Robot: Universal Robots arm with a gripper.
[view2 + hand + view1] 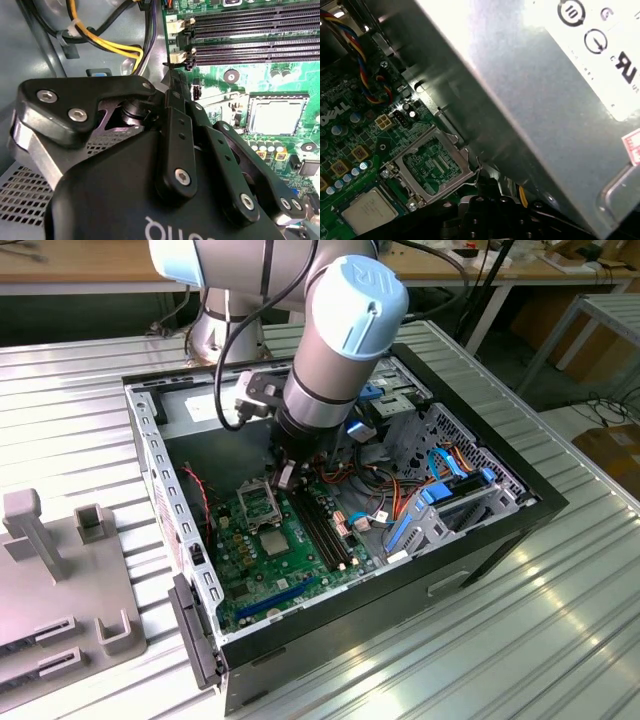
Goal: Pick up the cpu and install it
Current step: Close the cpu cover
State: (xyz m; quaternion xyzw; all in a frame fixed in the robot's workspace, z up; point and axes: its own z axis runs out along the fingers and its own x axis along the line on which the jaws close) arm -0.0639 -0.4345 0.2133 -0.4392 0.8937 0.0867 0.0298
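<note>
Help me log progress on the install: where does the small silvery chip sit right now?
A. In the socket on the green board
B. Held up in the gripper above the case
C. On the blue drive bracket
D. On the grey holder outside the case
A: the chip lies flat in the socket, beside its open metal frame, on the green board, with the gripper close beside it but not holding it.

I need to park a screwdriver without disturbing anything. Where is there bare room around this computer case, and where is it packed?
The ribbed metal table lies bare on the exterior view's right of the computer case, and in the strip between the case and the grey fixture. Inside, it is crowded: the gripper hangs over the green board near the cpu, with cables beside.
</note>
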